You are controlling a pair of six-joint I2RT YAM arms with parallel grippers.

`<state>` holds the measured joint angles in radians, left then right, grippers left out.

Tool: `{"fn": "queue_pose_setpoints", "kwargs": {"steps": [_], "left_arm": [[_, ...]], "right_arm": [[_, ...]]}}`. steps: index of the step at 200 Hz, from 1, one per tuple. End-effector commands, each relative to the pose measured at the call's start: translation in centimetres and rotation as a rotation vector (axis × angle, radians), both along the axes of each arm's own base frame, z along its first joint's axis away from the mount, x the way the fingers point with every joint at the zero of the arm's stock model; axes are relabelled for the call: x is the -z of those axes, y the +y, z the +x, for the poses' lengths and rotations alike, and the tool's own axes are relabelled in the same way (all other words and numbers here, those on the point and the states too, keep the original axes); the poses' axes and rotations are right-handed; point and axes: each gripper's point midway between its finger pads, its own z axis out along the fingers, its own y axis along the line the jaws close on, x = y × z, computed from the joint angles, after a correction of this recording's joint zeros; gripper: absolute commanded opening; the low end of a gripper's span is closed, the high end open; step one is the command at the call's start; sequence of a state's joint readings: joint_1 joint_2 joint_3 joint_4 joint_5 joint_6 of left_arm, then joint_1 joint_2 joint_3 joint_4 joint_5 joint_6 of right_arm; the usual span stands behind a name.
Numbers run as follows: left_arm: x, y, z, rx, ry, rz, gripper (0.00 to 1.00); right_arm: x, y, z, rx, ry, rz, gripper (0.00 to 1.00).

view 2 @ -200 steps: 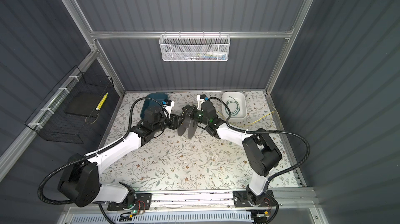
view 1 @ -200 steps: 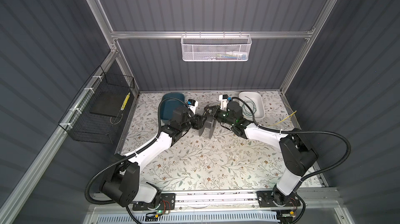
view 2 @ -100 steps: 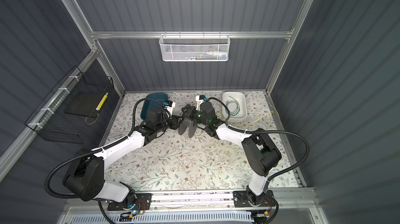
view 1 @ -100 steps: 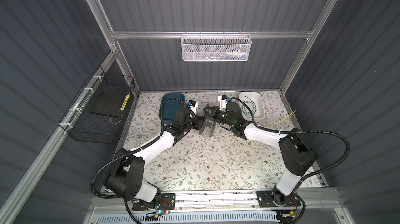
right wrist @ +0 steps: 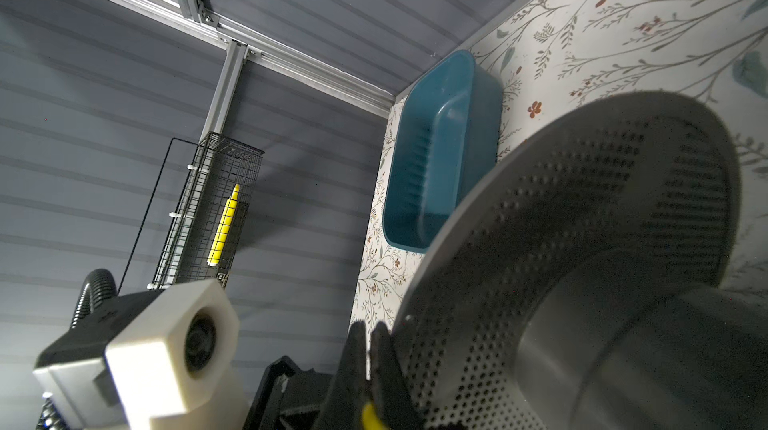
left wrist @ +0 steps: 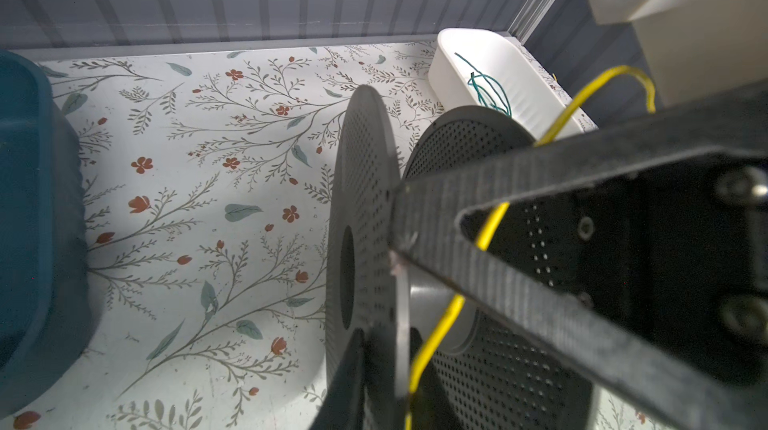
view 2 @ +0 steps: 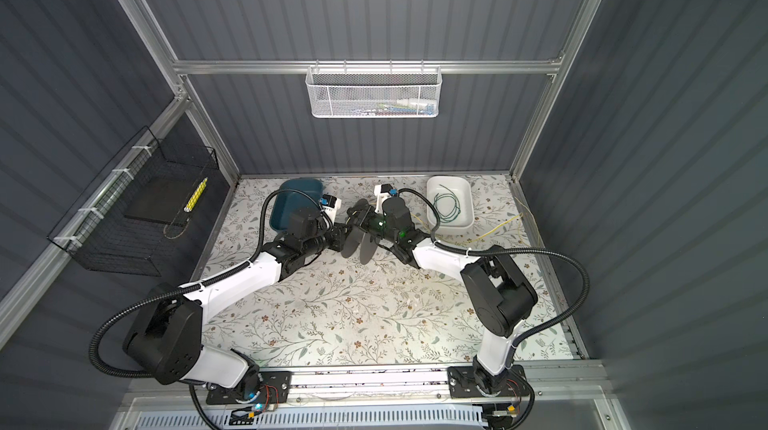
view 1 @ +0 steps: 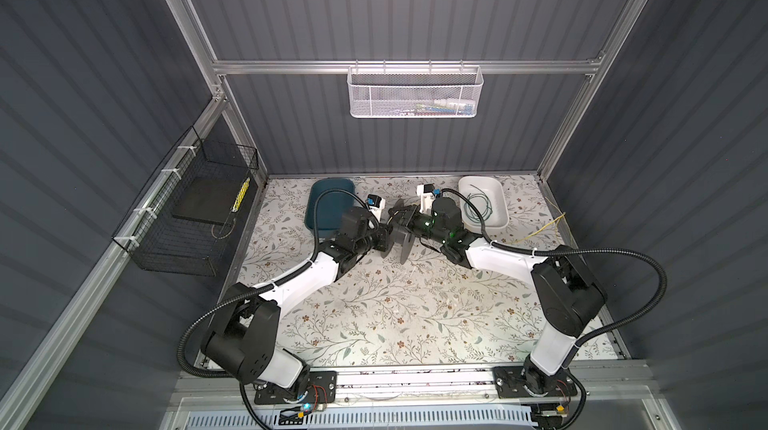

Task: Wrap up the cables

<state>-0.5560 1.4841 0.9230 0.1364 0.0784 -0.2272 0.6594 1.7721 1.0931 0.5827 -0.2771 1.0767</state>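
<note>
Dark grey ribbed walls (view 1: 415,12) close the cell on three sides, and we see the table (view 1: 374,324) with a flower-pattern cover. The left arm (view 1: 299,282) and the right arm (view 1: 498,257) reach to its far middle part. At the back stand a blue tray (view 1: 328,199) on the left and a white tray (view 1: 495,190) on the right. Between the arms we find a grey perforated spool (view 1: 402,240) with its flanges upright. The left gripper (left wrist: 386,369) is closed narrow on one flange of the spool, one finger on each face. The right gripper (right wrist: 370,349) is shut, and it pinches the yellow cable (left wrist: 490,224). This cable crosses the spool core between the two flanges, and in both top views it runs on to the right side of the table. The green cable (view 1: 478,207) lies in loose loops inside the white tray.
</note>
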Motion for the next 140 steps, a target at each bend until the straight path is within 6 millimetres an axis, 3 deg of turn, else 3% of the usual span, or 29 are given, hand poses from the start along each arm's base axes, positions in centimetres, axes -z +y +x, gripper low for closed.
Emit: {"fn": "queue_pose_setpoints", "kwargs": {"steps": [1,14,68,78,89,109,140], "left_arm": [[1.4,0.0,-0.3,0.010,0.020,0.038,0.08],[1.5,0.0,-0.4,0.013,0.020,0.045,0.00],[0.5,0.9,-0.7,-0.015,0.008,0.061,0.00],[0.2,1.5,-0.8,-0.044,0.012,0.069,0.00],[-0.4,2.1,-1.0,-0.074,0.016,0.075,0.00],[-2.2,3.4,-1.4,-0.127,0.001,0.079,0.00],[-5.4,4.8,-2.3,-0.158,-0.039,0.079,0.00]], "right_arm": [[0.9,0.0,0.1,0.012,0.008,-0.007,0.00],[1.0,-0.1,0.2,0.014,0.010,-0.005,0.00],[0.3,-0.8,0.2,0.026,-0.004,0.000,0.00],[-0.3,-1.3,0.2,0.036,-0.012,-0.001,0.08],[-1.3,-2.3,0.2,0.051,-0.030,-0.004,0.30],[-3.1,-4.2,-0.1,0.078,-0.058,-0.012,0.50],[-3.7,-7.2,-2.1,0.105,-0.048,-0.057,0.63]]}}
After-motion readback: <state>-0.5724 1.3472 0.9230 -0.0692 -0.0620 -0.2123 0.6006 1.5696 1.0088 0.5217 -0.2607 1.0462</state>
